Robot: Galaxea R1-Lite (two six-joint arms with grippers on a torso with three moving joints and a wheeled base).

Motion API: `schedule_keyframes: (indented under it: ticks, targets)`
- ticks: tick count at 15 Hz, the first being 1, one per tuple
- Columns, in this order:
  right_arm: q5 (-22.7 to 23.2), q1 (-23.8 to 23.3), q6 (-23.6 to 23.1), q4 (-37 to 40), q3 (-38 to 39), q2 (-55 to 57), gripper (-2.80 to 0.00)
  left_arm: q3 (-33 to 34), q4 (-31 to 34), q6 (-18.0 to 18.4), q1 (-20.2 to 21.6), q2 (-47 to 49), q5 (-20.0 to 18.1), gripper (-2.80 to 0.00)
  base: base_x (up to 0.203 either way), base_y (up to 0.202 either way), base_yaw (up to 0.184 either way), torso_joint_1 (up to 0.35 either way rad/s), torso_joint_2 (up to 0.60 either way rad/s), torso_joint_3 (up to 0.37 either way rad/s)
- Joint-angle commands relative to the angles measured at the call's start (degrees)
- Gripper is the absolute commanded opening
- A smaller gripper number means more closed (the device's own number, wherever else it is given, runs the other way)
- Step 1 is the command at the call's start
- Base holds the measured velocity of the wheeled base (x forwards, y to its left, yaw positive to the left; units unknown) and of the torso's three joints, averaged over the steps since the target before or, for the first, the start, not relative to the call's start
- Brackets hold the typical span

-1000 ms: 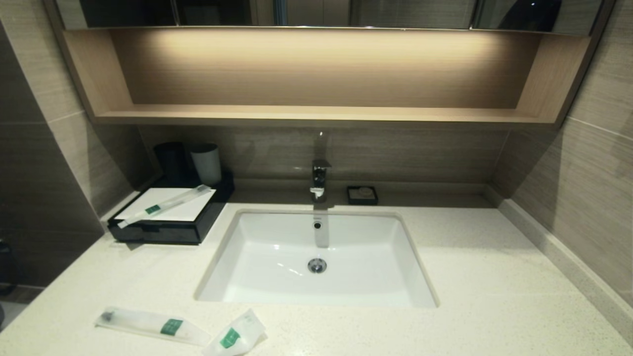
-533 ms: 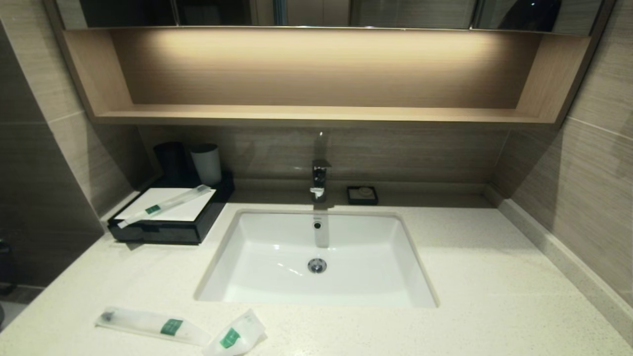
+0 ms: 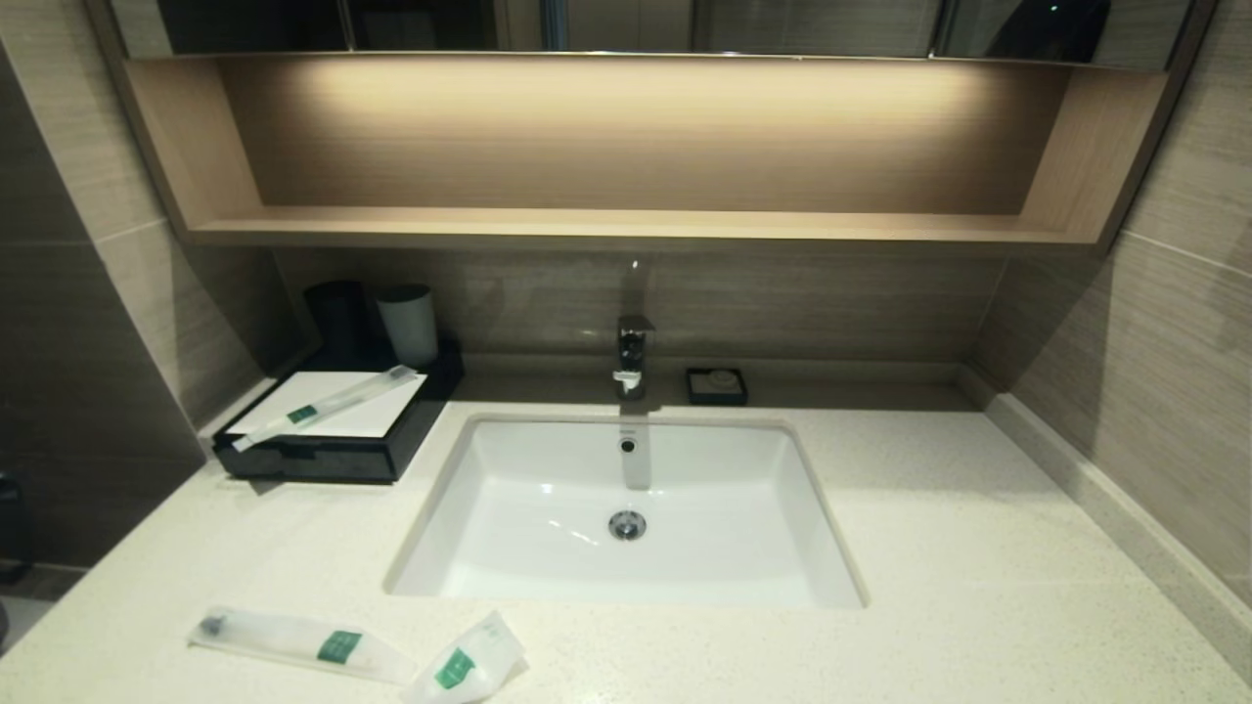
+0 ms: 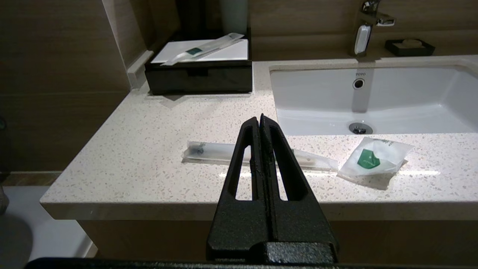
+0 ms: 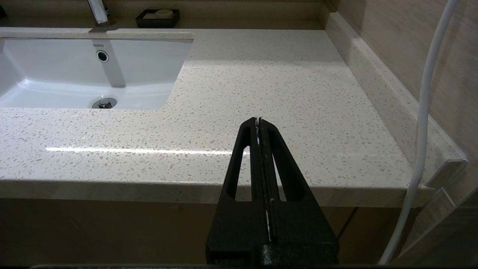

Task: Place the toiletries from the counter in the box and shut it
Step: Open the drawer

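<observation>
One long sachet [image 3: 293, 643] and the short wide sachet [image 3: 465, 667] lie on the counter [image 3: 929, 548] at the front left; both also show in the left wrist view, the long sachet [image 4: 216, 152] and the short one [image 4: 373, 160]. A second long sachet [image 3: 328, 403] lies on the white top of the black box [image 3: 333, 455], whose drawer is shut, at the back left. My left gripper [image 4: 259, 118] is shut and empty, held off the counter's front edge facing the long sachet. My right gripper [image 5: 258, 120] is shut and empty at the front right edge. Neither gripper shows in the head view.
The white sink [image 3: 626, 508] with its faucet [image 3: 633, 357] sits mid-counter. A small black soap dish [image 3: 716, 385] stands behind it. A black cup [image 3: 337, 318] and a white cup [image 3: 408, 323] stand on the back of the box. A wooden shelf [image 3: 626, 230] hangs above. A white cable [image 5: 422, 130] hangs right.
</observation>
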Motion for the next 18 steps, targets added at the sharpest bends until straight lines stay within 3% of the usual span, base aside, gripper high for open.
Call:
schedule_keyframes:
  ticks: [1, 4, 9, 12, 18]
  targets:
    - [0.0, 0.0, 0.0, 0.0, 0.1, 0.0, -2.8, -4.7, 2.9, 0.0, 0.0, 0.0, -0.1, -2.8, 0.0, 0.0, 0.0, 0.0, 0.0, 0.0]
    - [0.0, 0.0, 0.0, 0.0, 0.1, 0.0, -2.8, -10.8, 10.4, -0.1, 0.0, 0.0, -0.2, -2.8, 0.0, 0.0, 0.0, 0.0, 0.0, 0.0]
    - [0.0, 0.0, 0.0, 0.0, 0.1, 0.0, -2.8, -15.3, 15.7, -0.1, 0.0, 1.8, 0.3, -2.8, 0.0, 0.0, 0.0, 0.0, 0.0, 0.0]
    - [0.0, 0.0, 0.0, 0.0, 0.1, 0.0, -2.8, -17.3, 14.6, -0.4, 0.0, 9.5, 1.4, -2.8, 0.0, 0.0, 0.0, 0.0, 0.0, 0.0]
    - [0.0, 0.0, 0.0, 0.0, 0.1, 0.0, -2.8, -18.4, 4.2, -1.9, -0.4, 30.4, 4.1, -2.8, 0.0, 0.0, 0.0, 0.0, 0.0, 0.0]
